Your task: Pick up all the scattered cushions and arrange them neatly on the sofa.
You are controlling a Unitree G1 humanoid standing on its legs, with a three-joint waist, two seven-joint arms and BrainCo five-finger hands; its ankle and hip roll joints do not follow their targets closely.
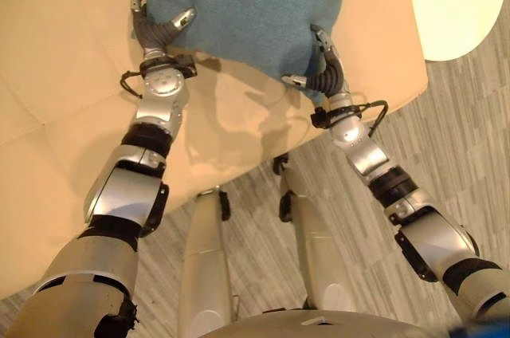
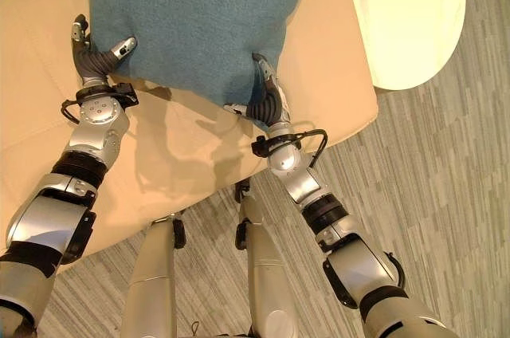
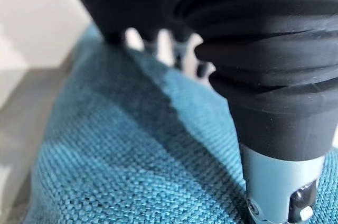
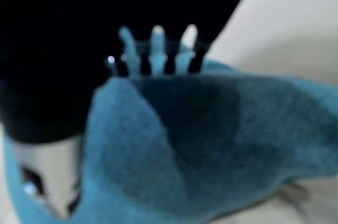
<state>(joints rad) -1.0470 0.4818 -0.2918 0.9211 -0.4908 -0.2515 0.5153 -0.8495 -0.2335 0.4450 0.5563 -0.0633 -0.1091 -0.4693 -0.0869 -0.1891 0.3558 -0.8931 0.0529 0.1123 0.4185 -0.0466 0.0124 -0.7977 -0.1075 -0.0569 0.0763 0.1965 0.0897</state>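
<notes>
I've got the teal cushion over the cream sofa seat, not yet held, with both open hands at its near edge close to the sofa's front edge. Left hand is at the cushion's near-left corner: thumb lies on top of the fabric, fingers go up along the cushion's left side, so I read it as open at that corner, not pinching yet. The left wrist view is mostly dark cover and weave, so I can't confirm how deep that pinch would go. Right hand is at the near-right corner, fingers spread open at the teal fabric; the right wrist view shows cloth bunched against its fingers, but it's not yet clamped on the cushion. To the right, a pale round table sits beside the sofa's right end, over the grey striped floor. To do this step well: I'd first close both hands on the corners, keep them level, push the cushion away from the front edge toward the sofa back, and set it square to the seat. Then let go with both hands together, so one corner doesn't drag it crooked. I judge the right corner's bunched fabric could snag on release, so I'd open that hand fully before retracting.
</notes>
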